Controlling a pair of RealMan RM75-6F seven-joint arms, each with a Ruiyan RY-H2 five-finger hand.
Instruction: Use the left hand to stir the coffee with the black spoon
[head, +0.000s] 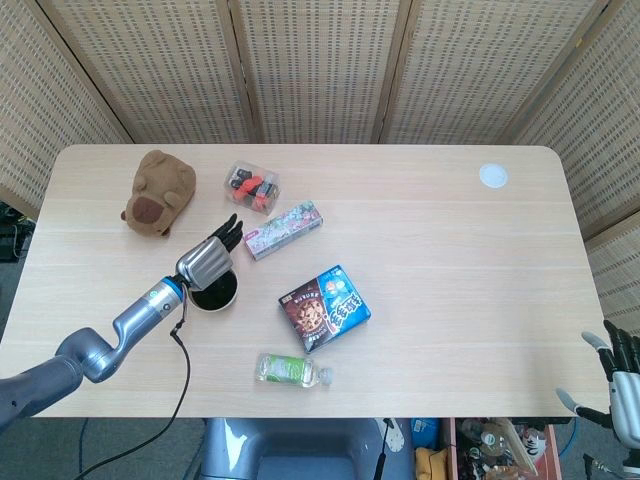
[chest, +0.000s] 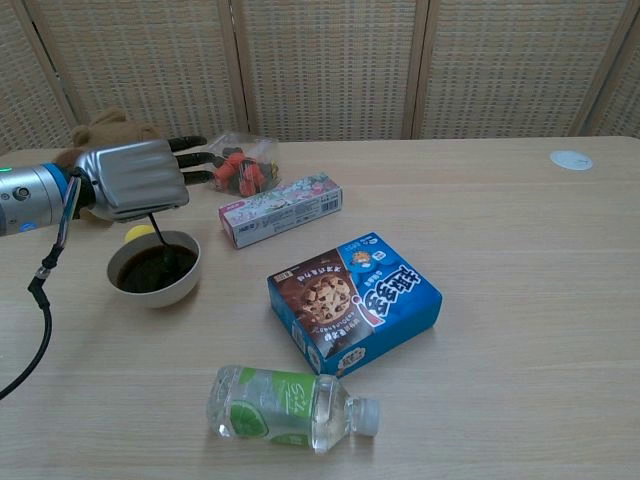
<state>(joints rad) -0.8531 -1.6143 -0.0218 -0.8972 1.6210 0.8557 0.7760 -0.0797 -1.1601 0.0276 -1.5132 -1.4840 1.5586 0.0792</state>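
Both views are evenly and brightly lit from above — shadows are kept soft and short, no blur is seen, faint sheen is shown on the table (chest: 520, 330).

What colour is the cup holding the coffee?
The cup is white outside, filled with dark brown coffee; the chest view shows it best.

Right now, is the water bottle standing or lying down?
Lying down: the water bottle rests on its side on the table, cap pointing right.
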